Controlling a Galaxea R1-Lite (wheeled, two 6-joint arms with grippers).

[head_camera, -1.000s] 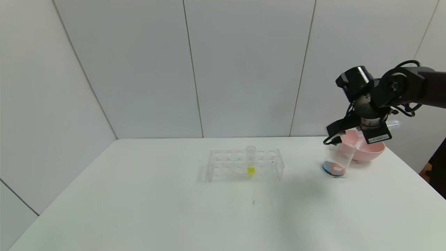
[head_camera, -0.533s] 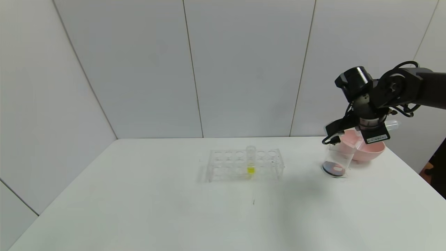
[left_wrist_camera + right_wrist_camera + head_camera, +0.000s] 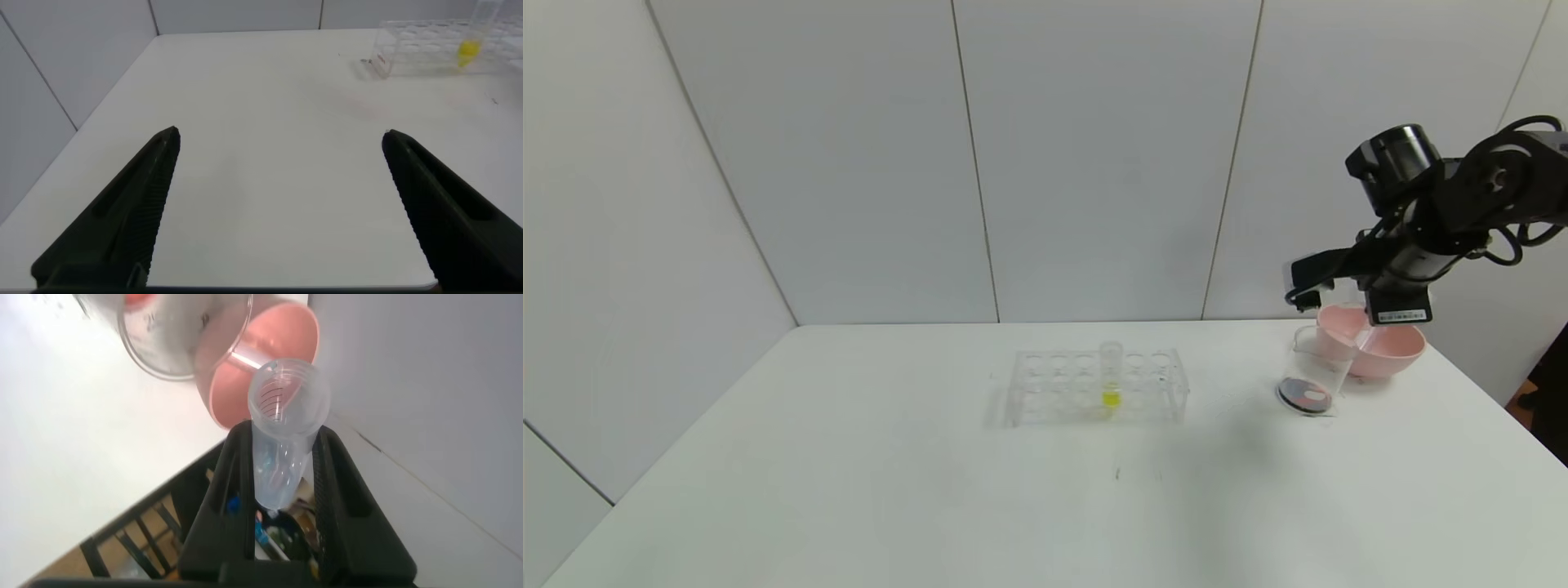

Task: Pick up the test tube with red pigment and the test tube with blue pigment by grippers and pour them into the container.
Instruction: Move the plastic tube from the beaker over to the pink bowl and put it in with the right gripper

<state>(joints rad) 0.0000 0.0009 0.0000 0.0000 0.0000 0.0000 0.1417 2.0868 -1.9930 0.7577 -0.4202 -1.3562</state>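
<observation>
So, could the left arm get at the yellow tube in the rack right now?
Probably yes. The left gripper has its jaws open and nothing held, and only bare table lies between it and the yellow tube standing in the rack.

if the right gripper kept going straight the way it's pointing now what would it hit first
Probably the pink bowl: the right gripper, shut on an emptied test tube, points at its rim, with the container just beside. Depth is unclear.

The right gripper [image 3: 1327, 282], clamped on an emptied clear test tube [image 3: 282, 425], has tilted but stays at about the same height above the container [image 3: 1311, 371] and pink bowl [image 3: 1380, 343]. The pigment pool on the container's floor has turned from separate blue and red patches to a dark, mixed colour.
</observation>
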